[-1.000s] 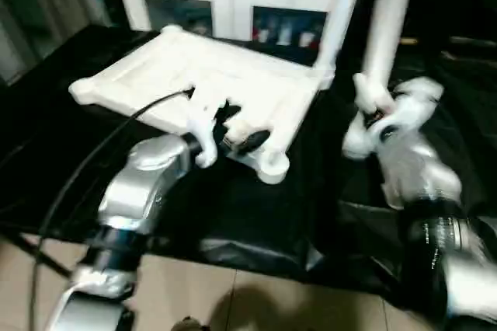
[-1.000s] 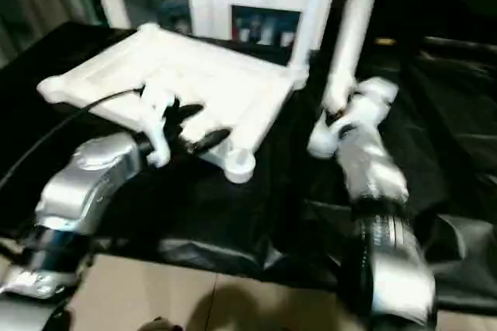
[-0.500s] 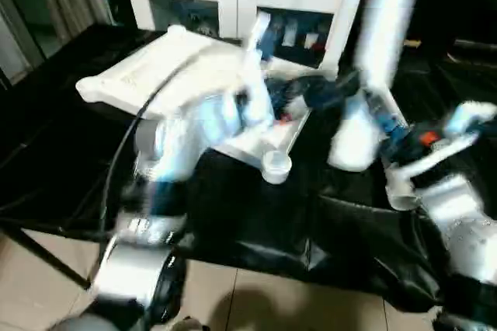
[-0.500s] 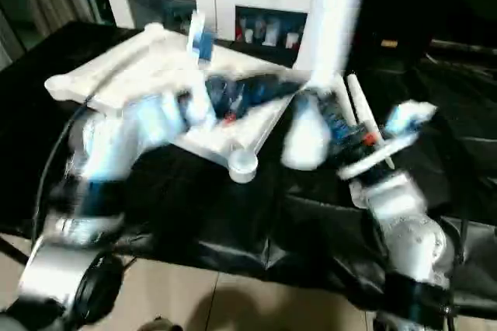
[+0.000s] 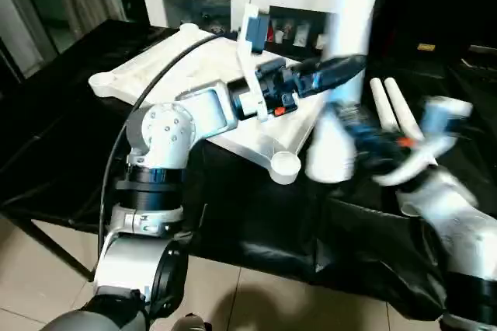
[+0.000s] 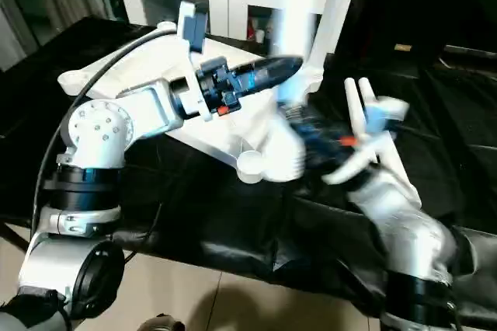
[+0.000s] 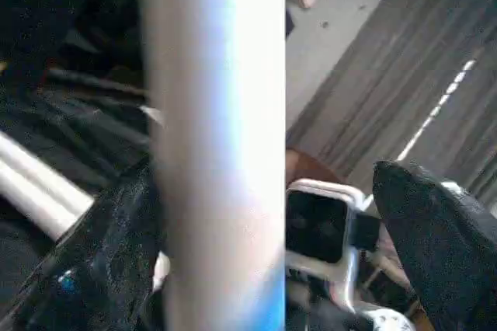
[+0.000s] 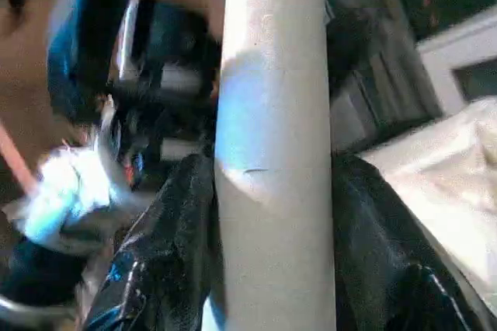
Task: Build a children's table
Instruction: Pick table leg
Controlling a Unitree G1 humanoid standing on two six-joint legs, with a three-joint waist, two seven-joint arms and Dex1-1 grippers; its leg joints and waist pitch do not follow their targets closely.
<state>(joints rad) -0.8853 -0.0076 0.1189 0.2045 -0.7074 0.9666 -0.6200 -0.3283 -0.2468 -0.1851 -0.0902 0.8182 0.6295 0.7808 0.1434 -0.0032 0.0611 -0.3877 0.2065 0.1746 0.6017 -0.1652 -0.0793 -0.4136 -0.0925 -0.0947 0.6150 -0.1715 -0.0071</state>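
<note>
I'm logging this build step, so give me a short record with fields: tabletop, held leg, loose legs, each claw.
tabletop: white children's table top, ribbed underside up, on the black-covered work table
held leg: white tube leg, roughly upright, between the right claw's fingers
loose legs: two lying on the black cover
left claw: open, beside the held leg
right claw: shut on the leg

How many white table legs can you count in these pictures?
4: one leg standing in the tabletop's far corner, one in the right pincer, two lying on the black cloth. None apparently hidden.
</note>
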